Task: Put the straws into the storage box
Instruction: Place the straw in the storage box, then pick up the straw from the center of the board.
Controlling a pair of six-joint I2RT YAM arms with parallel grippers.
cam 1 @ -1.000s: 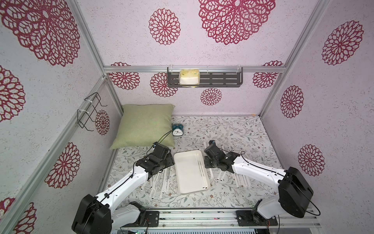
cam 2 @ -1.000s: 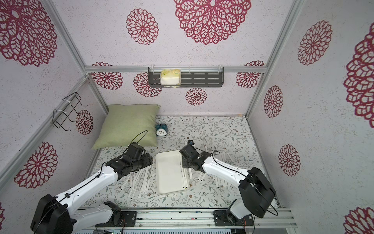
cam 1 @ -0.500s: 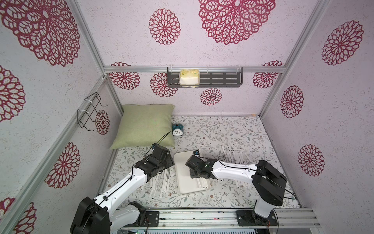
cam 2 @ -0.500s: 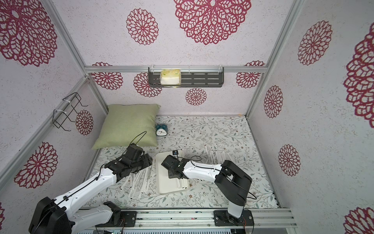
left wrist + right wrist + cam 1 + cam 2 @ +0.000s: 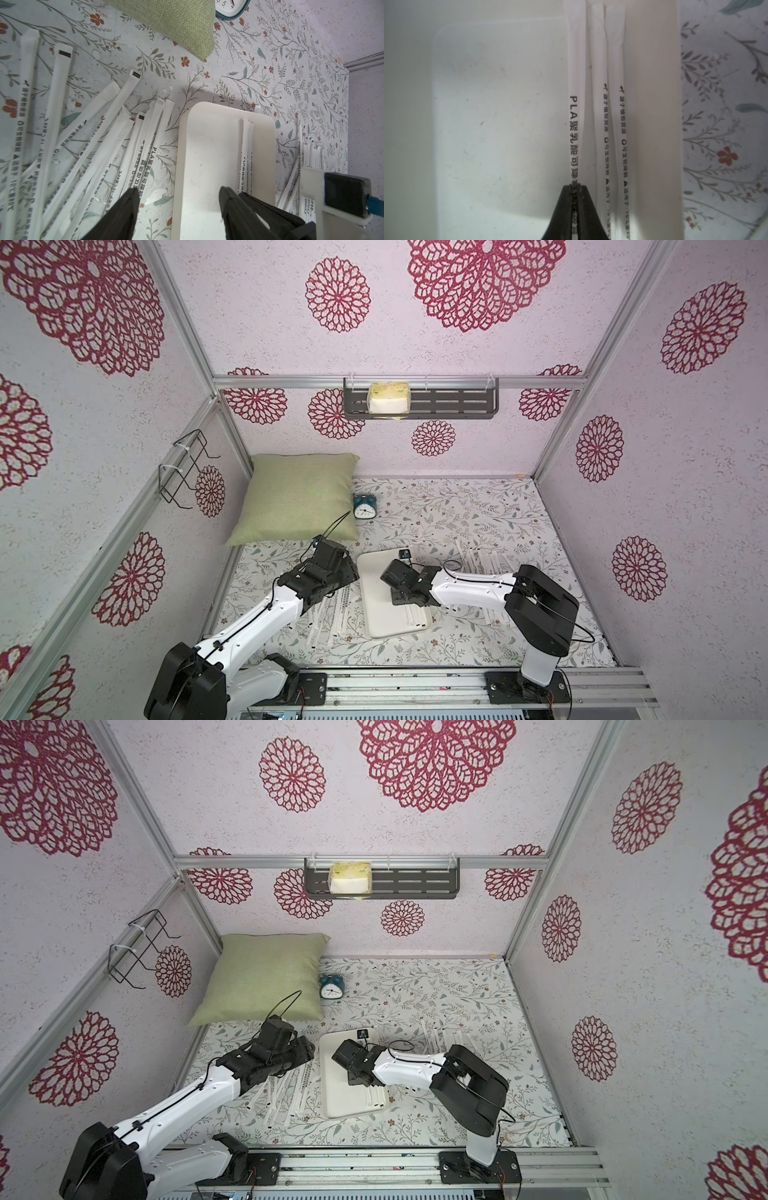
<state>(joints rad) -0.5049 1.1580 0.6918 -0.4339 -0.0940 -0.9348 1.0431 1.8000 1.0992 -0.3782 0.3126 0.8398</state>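
The right claw (image 5: 575, 187) is pinched shut on one long white paper-wrapped straw (image 5: 576, 124) printed "PLA". Its end is cut off at the wrist picture's edge, and whether it touches the shallow white rectangular plastic tray (image 5: 498, 124) beneath cannot be made out. That straw runs out from between the jaws just beside two more straws (image 5: 598, 52) lying along the tray's right wall. The left claw (image 5: 178, 189), jaws wide apart and empty, hangs over the tray's left rim, with loose straws (image 5: 99, 145) heaped on the floral tabletop (image 5: 270, 62) just left of it.
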